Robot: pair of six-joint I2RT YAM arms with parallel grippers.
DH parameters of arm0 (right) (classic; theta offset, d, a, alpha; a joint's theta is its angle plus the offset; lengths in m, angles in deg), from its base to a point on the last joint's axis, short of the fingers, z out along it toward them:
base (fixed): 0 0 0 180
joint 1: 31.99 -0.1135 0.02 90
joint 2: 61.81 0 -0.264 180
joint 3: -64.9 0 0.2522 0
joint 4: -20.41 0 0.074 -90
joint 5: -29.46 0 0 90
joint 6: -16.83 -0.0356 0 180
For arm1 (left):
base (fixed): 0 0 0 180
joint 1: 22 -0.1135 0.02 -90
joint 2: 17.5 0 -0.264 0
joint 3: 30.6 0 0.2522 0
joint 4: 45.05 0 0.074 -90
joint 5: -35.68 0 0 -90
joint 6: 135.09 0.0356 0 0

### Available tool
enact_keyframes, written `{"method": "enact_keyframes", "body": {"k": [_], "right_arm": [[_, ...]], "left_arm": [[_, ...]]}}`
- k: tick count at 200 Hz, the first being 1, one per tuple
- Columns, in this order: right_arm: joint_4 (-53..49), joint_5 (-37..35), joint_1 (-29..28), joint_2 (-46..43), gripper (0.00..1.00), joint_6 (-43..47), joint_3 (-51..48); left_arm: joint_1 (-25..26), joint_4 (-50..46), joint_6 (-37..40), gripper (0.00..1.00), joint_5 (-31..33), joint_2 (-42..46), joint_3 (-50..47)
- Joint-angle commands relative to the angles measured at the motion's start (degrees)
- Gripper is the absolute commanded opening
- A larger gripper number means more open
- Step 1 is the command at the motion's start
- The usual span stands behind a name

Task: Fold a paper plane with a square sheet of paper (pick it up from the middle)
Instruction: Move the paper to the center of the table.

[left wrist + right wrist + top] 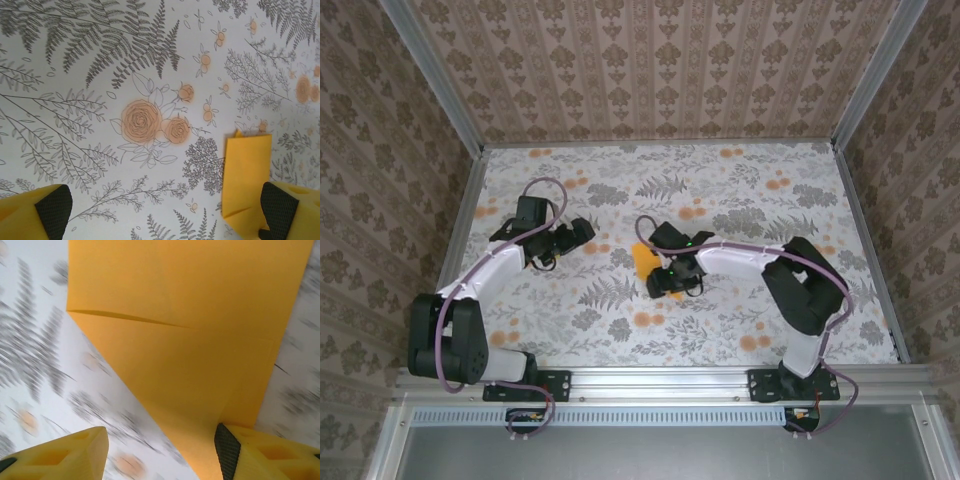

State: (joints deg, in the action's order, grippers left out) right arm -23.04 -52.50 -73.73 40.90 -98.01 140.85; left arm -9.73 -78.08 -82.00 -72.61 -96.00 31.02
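The sheet of paper (642,260), orange-yellow and already partly folded, is lying on the floral cloth (740,200) that is covering the tabletop, about midway across it.

The left gripper (582,235) is hovering just to the left of the paper with its jaws standing as wide as they go, and it is holding nothing. In the left wrist view, the paper (245,175) is showing as a narrow upright strip with a small raised tip at its upper left corner. The left gripper (165,220) is facing it, with one finger (52,210) sitting well to the left of the paper. The other finger (282,207) is overlapping the paper's lower right corner. A cluster of orange roses (140,120) printed on the cloth is lying to the left of the paper.

The right gripper (660,275) is hanging over the near right part of the paper, its jaws standing partly open with a clear gap between them. In the right wrist view, the paper (200,340) is showing a sharp crease and a slanting edge, and its lower end is reaching down beside the right-hand finger (255,455). The left-hand finger (65,455) is staying clear of the paper, over the blurred cloth (40,365). Whether the right-hand pad is touching the paper I cannot tell.
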Motion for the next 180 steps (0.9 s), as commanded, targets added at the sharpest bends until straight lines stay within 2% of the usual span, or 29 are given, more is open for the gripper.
{"method": "enact_keyframes", "body": {"k": [1,31,57,75,130,153,158,180], "right_arm": [[-6.42,0.49,1.32,-4.57,0.63,5.11,-2.03],[2.89,0.54,1.42,-10.62,0.63,-3.64,-3.3],[10.35,-1.51,1.44,-11.6,0.62,-9.58,-5.61],[12.39,-2.36,1.86,-10.35,0.61,-10.87,-6.02],[16.47,1.68,4.06,-6.27,0.59,-11.9,-7.12],[17.72,2.48,5.07,-5.35,0.58,-12.18,-8.42],[18.13,2.83,5.33,-5.05,0.58,-12.4,-8.97],[20.2,4.22,6.42,-4.55,0.57,-13.0,-10.71]], "left_arm": [[-0.08,2.09,-1.13,1.0,-3.16,-0.4,-0.67],[1.6,2.12,-1.05,1.0,-2.92,-0.42,-0.49],[4.57,2.33,-1.69,1.0,-2.05,-0.29,-0.58],[6.57,2.99,-2.78,1.0,-2.06,-0.58,-0.75],[12.18,7.52,-8.39,1.0,-3.07,-1.63,-2.12],[13.48,9.25,-10.68,0.96,-3.58,-2.91,-2.25],[15.42,9.54,-11.33,0.95,-3.73,-3.25,-2.28],[17.39,11.28,-14.13,0.89,-4.52,-4.7,-2.53]]}}
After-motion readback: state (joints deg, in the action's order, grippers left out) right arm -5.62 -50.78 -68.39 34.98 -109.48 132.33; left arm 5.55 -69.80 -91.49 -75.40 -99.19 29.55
